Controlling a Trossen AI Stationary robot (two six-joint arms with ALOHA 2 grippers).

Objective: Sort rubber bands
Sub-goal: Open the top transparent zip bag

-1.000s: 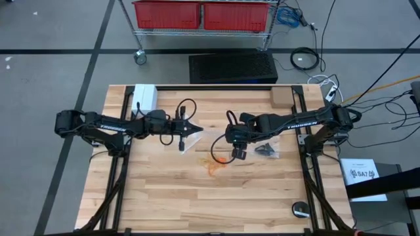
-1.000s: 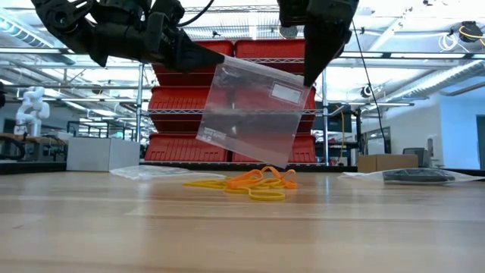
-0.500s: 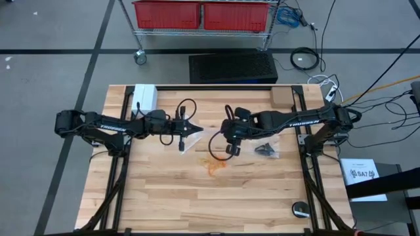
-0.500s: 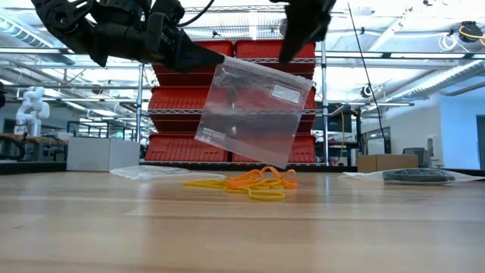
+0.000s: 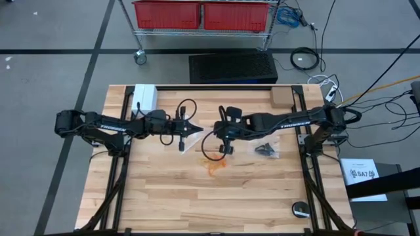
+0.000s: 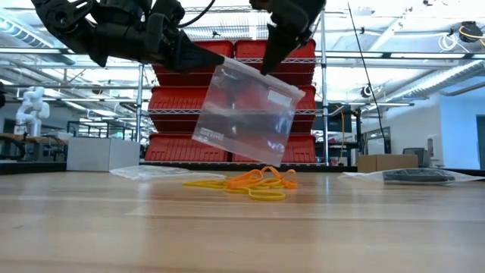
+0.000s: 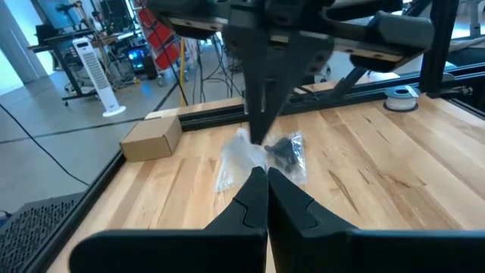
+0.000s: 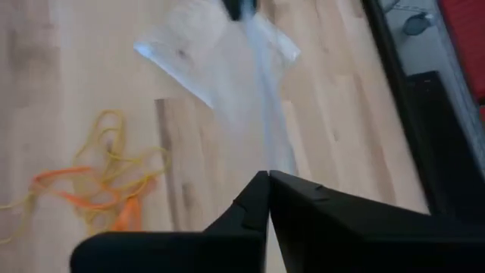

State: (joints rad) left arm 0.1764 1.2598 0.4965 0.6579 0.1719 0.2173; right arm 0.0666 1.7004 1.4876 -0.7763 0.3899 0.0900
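Observation:
A clear plastic bag (image 6: 242, 114) hangs between my two grippers above a small heap of orange and yellowish rubber bands (image 6: 250, 182) lying on the wooden table (image 5: 164, 196). In the high view the rubber bands (image 5: 215, 166) lie near the table's middle. My left gripper (image 6: 211, 62) is shut on the bag's upper left corner. My right gripper (image 6: 265, 70) is shut on the bag's top edge, a little to the right of it. In the right wrist view the bag (image 8: 220, 68) stretches from my right gripper (image 8: 268, 174) away to the left gripper's tip. My left gripper pinches the bag's upper corner (image 6: 217, 68) between its two fingers, reaching in about level from the table's left. The bag hangs below it, tilted, clear of the table. My right gripper pinches the bag's top edge (image 6: 261, 76) between its two fingers, slanting down from above and from the right. The edge (image 8: 261, 114) runs on toward the left gripper.
A second clear bag holding black bands (image 5: 266, 151) lies to the right of the heap. Another flat bag (image 6: 151, 172) lies at the far left beside a white box (image 5: 144, 97). A cardboard box (image 5: 281, 97) stands at the far right, and a round black thing (image 5: 300, 210) lies near the front right corner.
My right gripper has gone toward the table's left, up to the hanging bag, tipped over, and shut on the bag's top edge. The bag's right side has swung slightly toward the left. My left gripper has kept still with its corner.

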